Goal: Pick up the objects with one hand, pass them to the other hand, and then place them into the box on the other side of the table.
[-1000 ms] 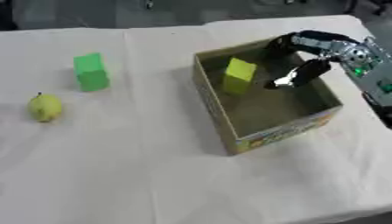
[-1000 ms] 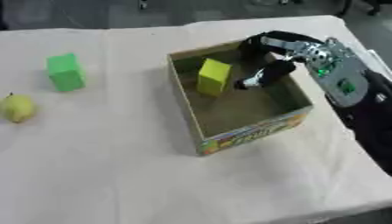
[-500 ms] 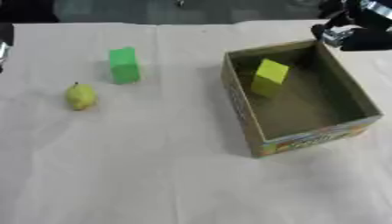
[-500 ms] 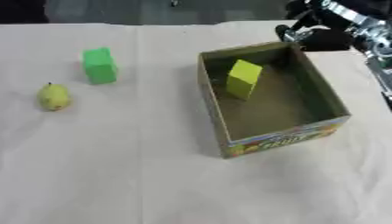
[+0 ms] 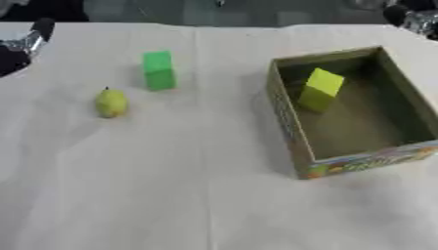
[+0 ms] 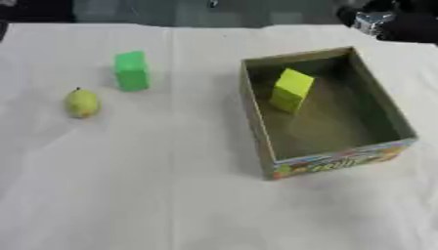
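Two objects left on tabletop (image 5: 197,185): green block (image 5: 158,70), pear (image 5: 110,102). Yellow block (image 5: 320,89) inside box (image 5: 359,161). Block likely light, rigid: pinch flat sides. Pear rounded, slippery: cup around belly. Left hand (image 5: 24,43), right hand (image 6: 376,22) at edges, finger state untellable.

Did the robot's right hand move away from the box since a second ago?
Yes. The right hand was reaching down inside the box near the yellow-green block; now it is past the box's far right corner, outside it.
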